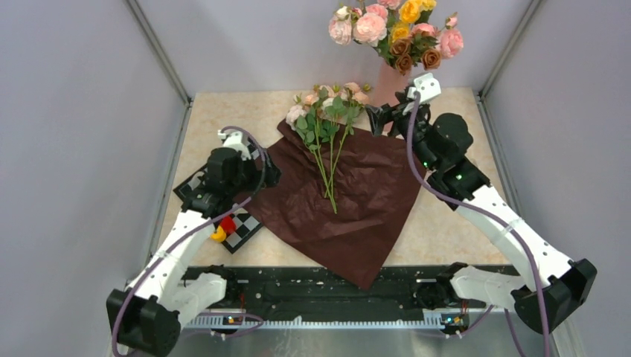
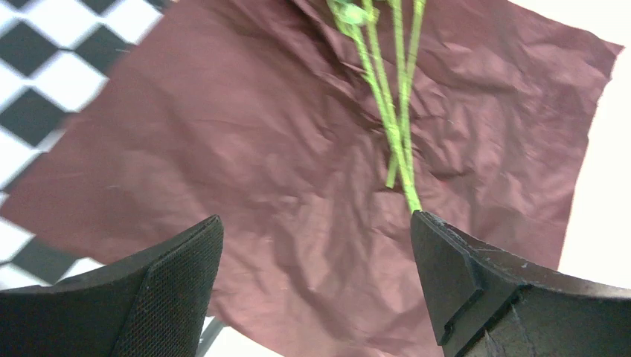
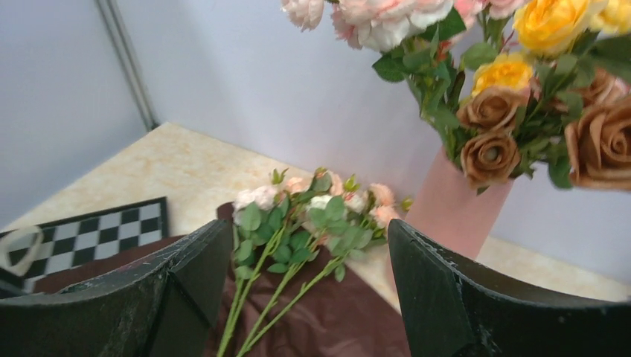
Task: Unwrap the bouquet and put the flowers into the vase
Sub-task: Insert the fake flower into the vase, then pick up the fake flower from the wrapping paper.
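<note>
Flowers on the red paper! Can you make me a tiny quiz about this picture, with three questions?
1. True or false: the flowers lie on the spread-out dark red paper.
2. What already stands in the salmon-pink vase? A: big roses in pink, yellow and brown. B: nothing. C: pencils.
3. Fill the gap: the left gripper and the right gripper both have their jaws ____, with nothing held.

Key: 1 true; 2 A; 3 open.
</note>
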Tool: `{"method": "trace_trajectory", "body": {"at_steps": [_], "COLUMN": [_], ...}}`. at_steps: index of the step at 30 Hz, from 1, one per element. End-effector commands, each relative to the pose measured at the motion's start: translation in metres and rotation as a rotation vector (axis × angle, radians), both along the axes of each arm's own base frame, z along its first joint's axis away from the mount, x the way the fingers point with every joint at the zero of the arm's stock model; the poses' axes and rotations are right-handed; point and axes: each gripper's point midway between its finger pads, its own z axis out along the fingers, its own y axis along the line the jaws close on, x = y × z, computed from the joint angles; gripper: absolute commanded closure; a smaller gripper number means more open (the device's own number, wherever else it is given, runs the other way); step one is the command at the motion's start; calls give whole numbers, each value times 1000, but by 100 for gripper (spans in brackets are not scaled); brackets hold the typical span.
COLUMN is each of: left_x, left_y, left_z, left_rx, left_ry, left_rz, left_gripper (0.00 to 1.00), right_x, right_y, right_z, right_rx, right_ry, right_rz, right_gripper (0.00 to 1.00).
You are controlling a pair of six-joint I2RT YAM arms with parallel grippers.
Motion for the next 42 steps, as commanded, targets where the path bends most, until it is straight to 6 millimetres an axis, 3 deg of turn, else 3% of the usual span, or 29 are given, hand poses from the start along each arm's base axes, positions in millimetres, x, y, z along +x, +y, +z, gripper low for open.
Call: {"method": "trace_trajectory", "body": {"at_steps": [1, 7, 13, 15, 20, 27, 33, 42], "left_x": [14, 31, 64, 77, 106, 145, 165, 177], "left_y": [-53, -122, -159, -163, -174, -175, -177, -170], "left_z": [7, -16, -44, -57, -62, -76, -92, -108], "left_rx": [-137, -192, -169, -143, -115, -33, 14, 53], "left_ry": [-23, 82, 138, 155, 135, 105, 118, 132], "left_rz": [-31, -132, -160, -141, -119, -57, -29, 13], "left_gripper": [1, 6, 18, 24, 36, 49, 50, 53], "right_x": [-18, -26, -39, -44, -56, -63, -65, -69], "right_y": [-3, -15, -13, -10, -8, -10, -14, -19], "right_z": [-43, -91, -130, -140, -163, -175, -171, -173], "right_rx": [74, 121, 160, 169, 184, 168, 166, 165], "right_ry": [227, 364, 482, 512, 569, 591, 578, 582], "right_rz": [-3, -73, -57, -39, -13, -5, -9, -22], "right_gripper": [22, 24, 25, 26, 26, 27, 27, 27]}}
